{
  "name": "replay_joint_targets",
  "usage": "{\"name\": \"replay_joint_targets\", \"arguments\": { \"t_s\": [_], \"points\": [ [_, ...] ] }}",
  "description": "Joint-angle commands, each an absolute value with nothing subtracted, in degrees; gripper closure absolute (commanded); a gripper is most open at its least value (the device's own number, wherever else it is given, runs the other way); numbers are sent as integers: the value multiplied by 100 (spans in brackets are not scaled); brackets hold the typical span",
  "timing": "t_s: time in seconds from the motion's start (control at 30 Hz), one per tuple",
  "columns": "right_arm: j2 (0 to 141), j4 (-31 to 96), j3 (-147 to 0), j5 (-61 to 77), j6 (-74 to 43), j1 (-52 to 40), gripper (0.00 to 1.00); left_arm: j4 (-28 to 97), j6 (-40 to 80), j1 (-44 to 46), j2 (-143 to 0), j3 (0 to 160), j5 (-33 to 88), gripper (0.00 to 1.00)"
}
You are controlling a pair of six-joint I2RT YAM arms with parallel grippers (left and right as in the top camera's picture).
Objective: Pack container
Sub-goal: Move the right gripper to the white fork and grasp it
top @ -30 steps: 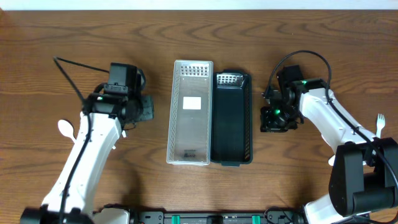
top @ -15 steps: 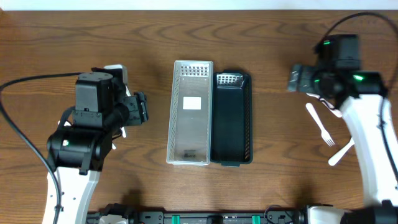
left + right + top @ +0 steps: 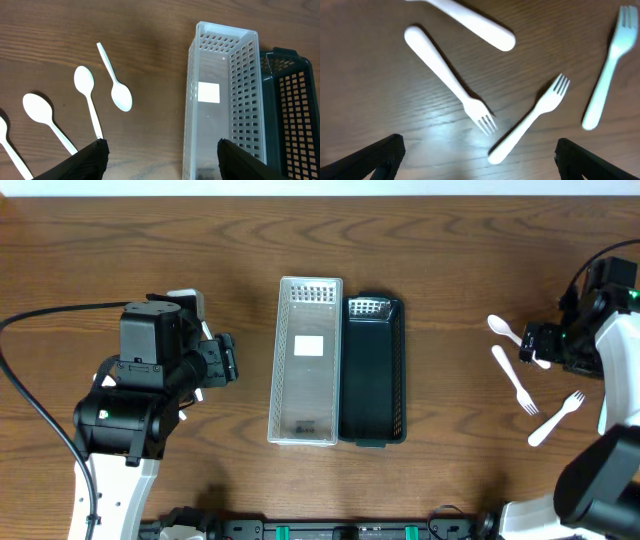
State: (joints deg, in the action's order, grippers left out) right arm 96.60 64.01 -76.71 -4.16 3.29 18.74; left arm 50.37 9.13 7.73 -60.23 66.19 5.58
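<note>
Three spoons (image 3: 39, 111) cut off by frame edge, left gripper (image 3: 162, 145) finger.

It looked like a robotics lab bench: a wood-grain tabletop (image 3: 450, 240), with cabled left arm (image 3: 125, 420) and right arm (image 3: 620, 360) mounted at its edge.

Open table (image 3: 450, 330) lies between the black basket (image 3: 400, 370) and forks (image 3: 515, 380).
</note>
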Motion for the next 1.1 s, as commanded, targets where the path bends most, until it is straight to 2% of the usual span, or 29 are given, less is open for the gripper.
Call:
{"name": "replay_joint_targets", "arguments": {
  "t_s": [0.0, 0.17, 0.43, 0.67, 1.07],
  "points": [
    [10022, 6340, -7627, -440, 1092, 1883, 1, 5041, 893, 779, -6023, 6678, 510, 28],
    [10665, 6165, -7627, -305, 1433, 1833, 1, 5050, 893, 779, -6023, 6678, 510, 28],
    [11448, 6077, -7627, -816, 1516, 1568, 5, 5048, 893, 779, -6023, 6678, 510, 28],
    [11546, 5992, -7594, -819, 1638, 1267, 3, 5048, 893, 779, -6023, 6678, 510, 27],
    [11552, 5588, -6989, -814, 1555, 1258, 5, 5050, 893, 779, -6023, 6678, 510, 27]
  ]
}}
